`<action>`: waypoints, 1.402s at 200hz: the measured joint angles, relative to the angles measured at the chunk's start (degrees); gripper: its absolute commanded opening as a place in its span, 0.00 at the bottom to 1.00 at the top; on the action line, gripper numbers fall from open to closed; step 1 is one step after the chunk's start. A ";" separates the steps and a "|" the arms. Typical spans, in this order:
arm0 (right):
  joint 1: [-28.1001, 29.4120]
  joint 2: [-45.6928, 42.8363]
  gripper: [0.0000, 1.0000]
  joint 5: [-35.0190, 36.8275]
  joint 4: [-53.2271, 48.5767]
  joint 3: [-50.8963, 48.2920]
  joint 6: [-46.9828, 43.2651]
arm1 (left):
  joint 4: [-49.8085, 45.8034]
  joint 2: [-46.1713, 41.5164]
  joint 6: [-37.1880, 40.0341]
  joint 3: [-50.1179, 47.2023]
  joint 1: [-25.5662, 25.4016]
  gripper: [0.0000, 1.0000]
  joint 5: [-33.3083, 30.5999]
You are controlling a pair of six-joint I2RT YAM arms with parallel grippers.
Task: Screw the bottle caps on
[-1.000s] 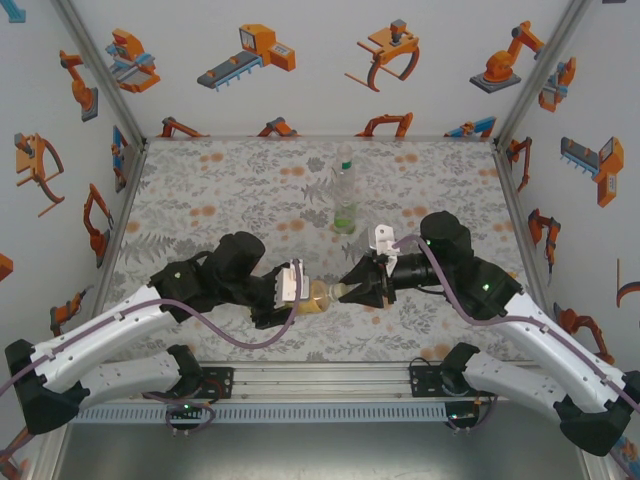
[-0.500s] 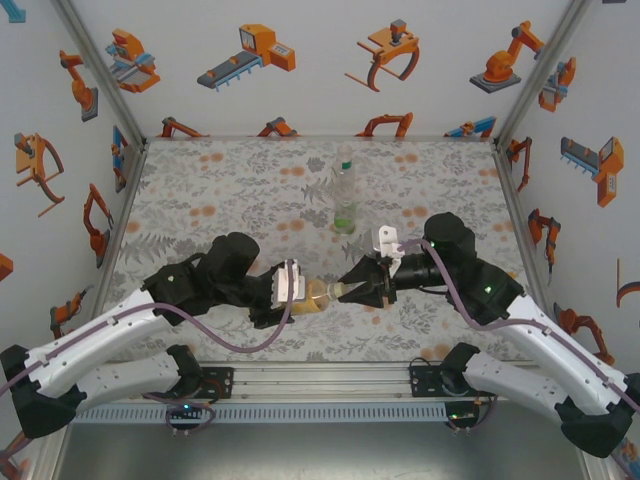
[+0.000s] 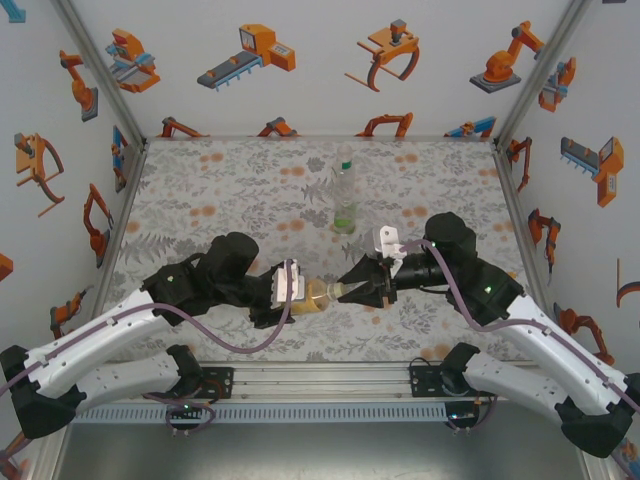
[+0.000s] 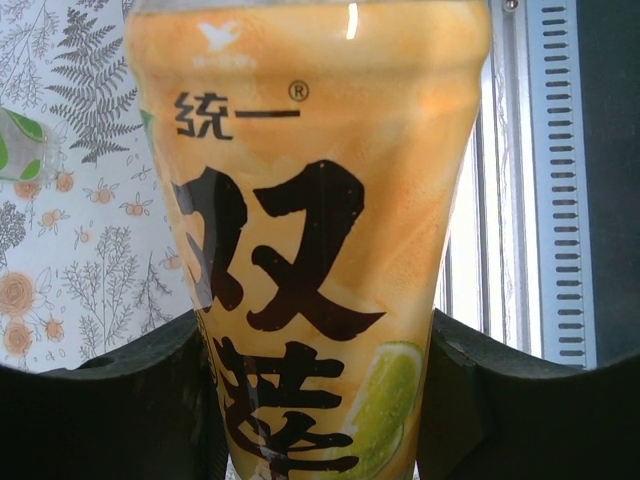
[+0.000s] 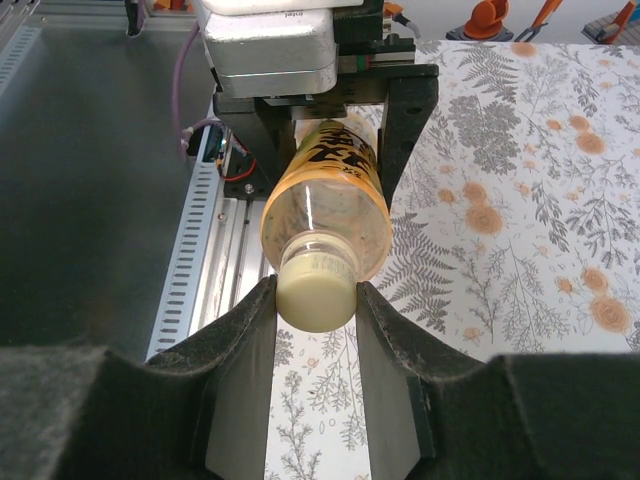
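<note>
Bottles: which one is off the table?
The amber one, held tilted in the air: left gripper shut on its body, right gripper on its cap. The green and clear one sits on the table behind.

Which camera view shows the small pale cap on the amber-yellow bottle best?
The right wrist view: the small pale round plastic cap is near and sharp on the amber-yellow transparent bottle, between the fingers of the right gripper. The top external view makes it tiny; the left wrist view faces the bottle's label.
</note>
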 measured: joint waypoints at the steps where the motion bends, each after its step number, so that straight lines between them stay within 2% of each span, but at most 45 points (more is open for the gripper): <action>1: 0.00 0.02 0.00 -0.02 0.00 0.00 0.00 | 0.00 0.00 0.00 0.00 0.00 0.00 0.00; 118: 0.13 0.57 0.00 -0.44 0.15 -0.11 0.11 | -0.20 0.57 -0.85 0.00 0.00 0.00 0.85; 148: 0.37 -0.09 0.00 1.25 1.27 -0.87 3.78 | 0.07 0.76 -1.07 0.00 0.00 0.00 0.87; 186: 0.72 -1.27 0.00 6.69 3.63 -2.95 18.27 | 0.13 0.76 -1.46 0.00 0.02 0.00 0.28; 231: 0.87 -2.03 0.00 15.89 4.09 -4.00 42.01 | 1.38 1.07 -1.97 -0.02 0.11 0.00 -1.77; 270: 1.09 -0.11 0.00 24.15 -4.20 -0.85 64.28 | 2.32 2.08 -2.54 -0.09 0.13 0.00 -3.50; 280: 1.09 0.74 0.06 25.27 -6.47 0.13 69.20 | 2.43 2.23 -2.60 -0.11 0.17 0.00 -3.78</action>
